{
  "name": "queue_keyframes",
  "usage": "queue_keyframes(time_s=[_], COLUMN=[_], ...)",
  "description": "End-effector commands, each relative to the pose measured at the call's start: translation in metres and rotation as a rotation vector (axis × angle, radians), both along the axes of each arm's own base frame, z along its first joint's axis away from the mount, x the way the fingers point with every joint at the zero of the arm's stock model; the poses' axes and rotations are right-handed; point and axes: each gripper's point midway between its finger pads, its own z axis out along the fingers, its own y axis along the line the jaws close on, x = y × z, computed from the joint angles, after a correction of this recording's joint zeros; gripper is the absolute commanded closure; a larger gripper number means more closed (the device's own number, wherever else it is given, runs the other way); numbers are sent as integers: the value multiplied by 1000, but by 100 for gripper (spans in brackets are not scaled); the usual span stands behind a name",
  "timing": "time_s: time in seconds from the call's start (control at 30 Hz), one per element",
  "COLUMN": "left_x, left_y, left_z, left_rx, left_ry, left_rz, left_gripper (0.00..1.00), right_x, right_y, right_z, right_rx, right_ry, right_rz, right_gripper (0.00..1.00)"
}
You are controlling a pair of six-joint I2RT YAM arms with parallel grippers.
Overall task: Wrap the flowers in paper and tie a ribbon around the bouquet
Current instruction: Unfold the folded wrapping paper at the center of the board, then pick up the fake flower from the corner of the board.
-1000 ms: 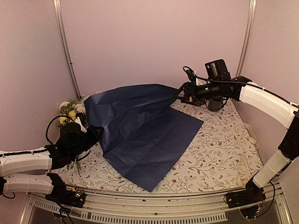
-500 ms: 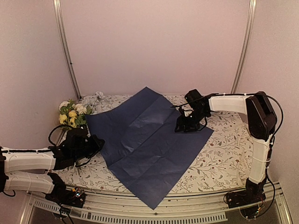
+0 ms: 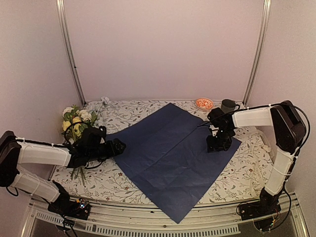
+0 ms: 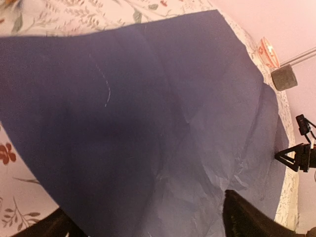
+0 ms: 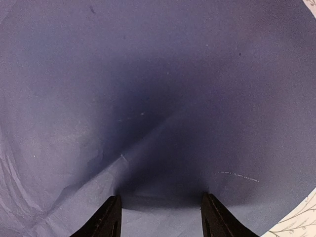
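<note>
Two grippers, both empty. The left gripper (image 3: 118, 146) has its jaws spread wide and hovers at the left corner of the paper (image 3: 168, 158). The right gripper (image 3: 217, 144) has its jaws parted with nothing between them, tips low over the right corner; I cannot tell whether they touch. The paper lies flat on the desk (image 3: 113, 183) except for its raised left corner, navy face up, set diamond-wise, near corner at the front edge. The flowers (image 3: 76, 118) lie off the sheet at the desk's far left, blooms toward the back wall, stems running under the left arm. A pale ribbon lies at the desk's far right. Judgement: the step in hand is settling the sheet. Lift both grippers straight up with no sideways drag, since thin paper would likely creep or crease. Confirm the corners lie down before the left gripper goes for the stems.
</note>
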Motion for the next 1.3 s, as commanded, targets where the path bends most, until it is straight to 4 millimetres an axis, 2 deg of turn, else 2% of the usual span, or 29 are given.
queue_keyframes(time_s=[0.0, 0.1, 0.2, 0.33, 0.43, 0.57, 0.67, 0.77, 0.9, 1.0, 1.03, 1.07, 1.17, 1.2, 1.27], left_x=[14, 21, 32, 51, 67, 76, 73, 69, 69, 68, 67, 67, 61, 55, 45], left_y=[10, 20, 44, 80, 92, 121, 148, 165, 184, 188, 190, 192, 200, 202, 211], left_z=[15, 30, 43, 67, 85, 80, 74, 70, 67, 64, 64, 64, 62, 55, 47], left_rx=[179, 279, 373, 429, 442, 468, 467, 399, 381, 408, 420, 433, 434, 420, 393], left_ry=[-44, -69, -63, -53, -83, -1, 36, 48, 79, 119, 130, 137, 165, 185, 210], left_rz=[-39, -41, 3, 89, 84, 111, 172, 206, 238, 230, 234, 238, 278, 298, 379], left_gripper=[1, 1, 1, 1, 1, 1, 1, 1, 1, 2, 5, 11, 41, 47, 49], right_x=[-21, -18, -15, -9, -1, 12, 26, 34, 37, 34, 33, 32, 32, 33, 35], right_y=[-19, -16, -15, -9, 0, 19, 18, 17, 22, 27, 28, 29, 28, 27, 25], right_z=[-11, 0, 14, 42, 64, 93, 118, 138, 150, 146, 143, 140, 132, 130, 128], right_rx=[-48, -24, -18, 20, 65, 137, 113, 108, 151, 186, 193, 191, 163, 154, 131], right_ry=[54, 26, 8, -38, -82, -109, -161, -199, -240, -251, -248, -243, -233, -231, -237], right_rz=[-41, -42, -40, -19, 6, 67, 68, 57, 58, 71, 82, 95, 137, 149, 177], right_gripper=[43, 43, 43, 43, 43, 42, 42, 42, 42, 42, 42, 41, 41, 40, 40])
